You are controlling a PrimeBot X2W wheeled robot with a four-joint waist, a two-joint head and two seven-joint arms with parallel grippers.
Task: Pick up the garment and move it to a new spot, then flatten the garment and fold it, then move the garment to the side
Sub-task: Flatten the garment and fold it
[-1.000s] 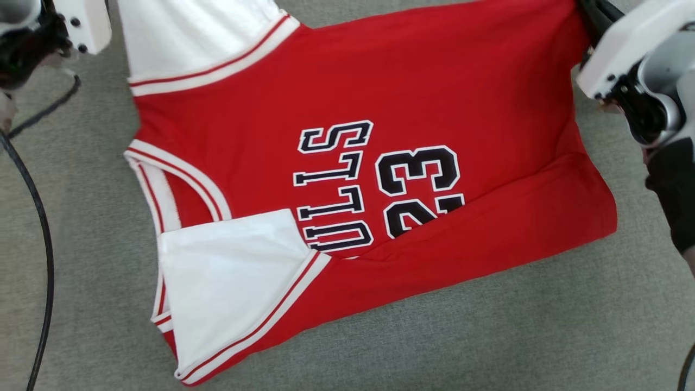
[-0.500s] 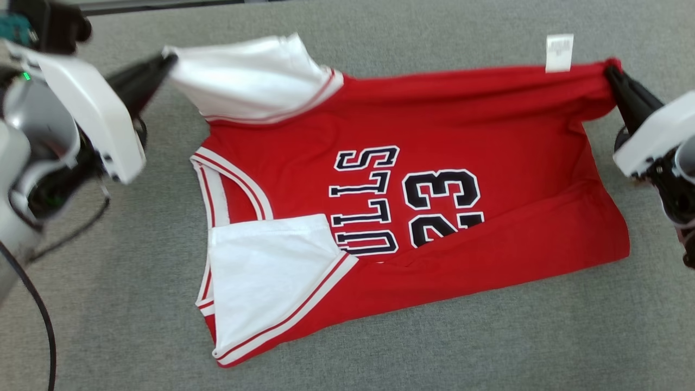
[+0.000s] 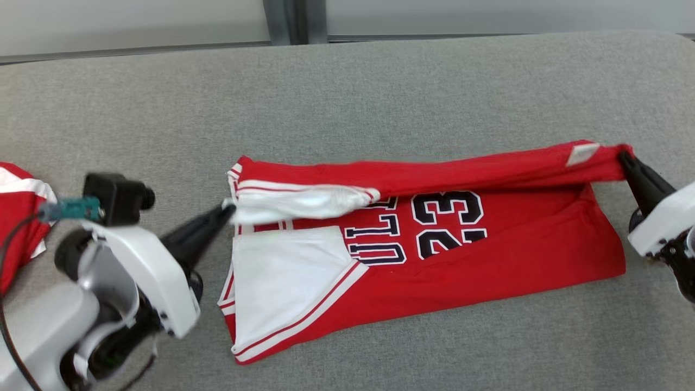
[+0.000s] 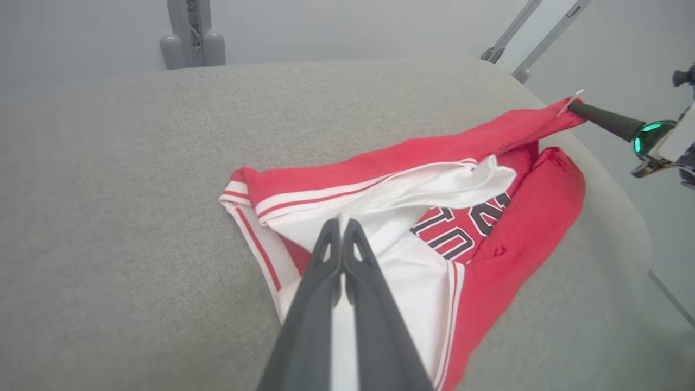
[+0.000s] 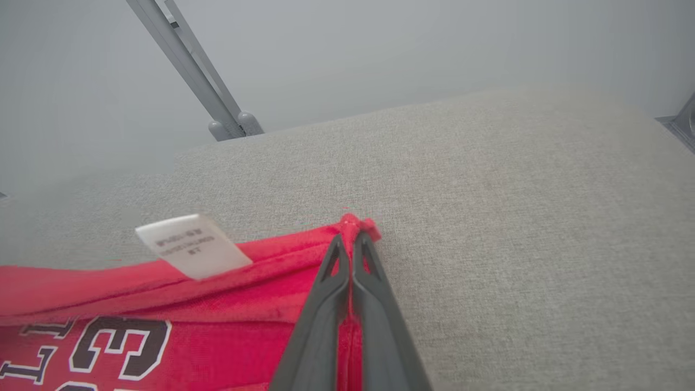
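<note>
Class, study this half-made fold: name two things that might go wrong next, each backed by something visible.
1. The left tool pinches only the tip of the white sleeve; it may slip free, leaving the fold crooked.
2. The lifted edge of the jersey sags between that and the right tool, so it might land creased.

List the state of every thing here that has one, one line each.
jersey, near side folded in, far edge lifted between the grippers.
left gripper, shut on the jersey's white sleeve.
right gripper, shut on the jersey's red hem corner.
tag, sticking out at the lifted edge.
second garment, crumpled at the left, untouched.
</note>
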